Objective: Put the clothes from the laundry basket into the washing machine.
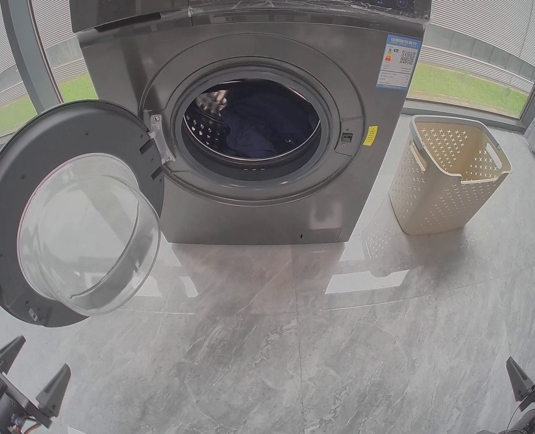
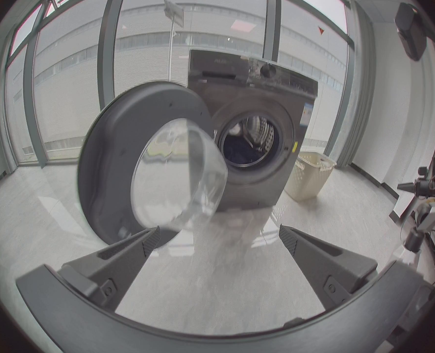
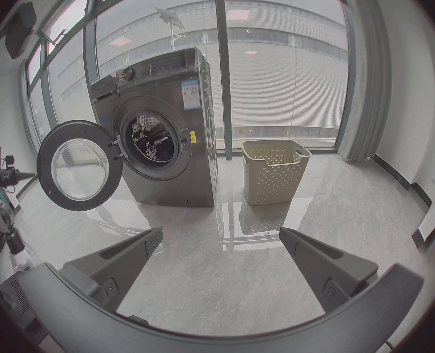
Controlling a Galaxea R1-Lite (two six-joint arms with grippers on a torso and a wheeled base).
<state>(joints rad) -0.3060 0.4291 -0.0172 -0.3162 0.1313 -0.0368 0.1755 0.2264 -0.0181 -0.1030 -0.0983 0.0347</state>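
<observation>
Washing machine (image 1: 249,122) standing upper centre of head view, backing onto window (image 1: 490,37). Door (image 1: 68,212) hanging open at left of frame, hinged left of drum opening. Clothes (image 1: 261,122) lying inside drum. Laundry basket (image 1: 448,173) sitting on floor (image 1: 309,345) at right of frame, just beside machine, not touching it. Left gripper (image 1: 41,354) sitting in lower left corner, right gripper (image 1: 527,349) in lower right corner, both well before machine.

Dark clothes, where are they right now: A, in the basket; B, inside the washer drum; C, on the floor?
B: the clothes lie inside the washer, seen past its open door.
</observation>
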